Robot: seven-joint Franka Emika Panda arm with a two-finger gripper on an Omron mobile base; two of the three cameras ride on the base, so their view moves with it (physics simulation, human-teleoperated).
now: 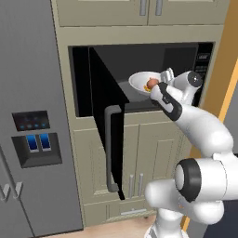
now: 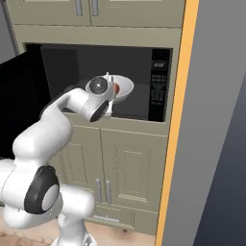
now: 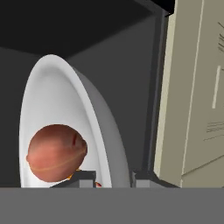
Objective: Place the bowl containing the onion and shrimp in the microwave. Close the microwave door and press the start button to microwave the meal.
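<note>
Onion [image 3: 56, 153] right up close in the hand view: a round, reddish-brown ball with a smooth skin, sitting inside the bowl [image 3: 65, 100], and a sliver of orange shrimp [image 3: 78, 171] peeks out beneath it. That bowl is wide, shallow and pale grey-white, with a plain smooth rim, and here it appears on edge because the hand is rolled. Pincer [image 3: 113, 177] has its two dark tips on either side of the bowl's rim, pinching it between them.

From the left base view, the bowl [image 1: 139, 82] hangs at the mouth of the microwave [image 1: 139, 56], a wide black box with a dark cavity, and the onion [image 1: 151, 83] shows as a reddish spot in it. Microwave door [image 1: 104, 121] stands swung out to the left, a glossy black panel with a long grey bar handle [image 1: 110, 148].

From the right base view, the bowl [image 2: 121, 89] sits just past the wrist, in front of the cavity, with the keypad strip [image 2: 158, 84] to its right. Beige panelled cabinets [image 2: 120, 163] lie below.
</note>
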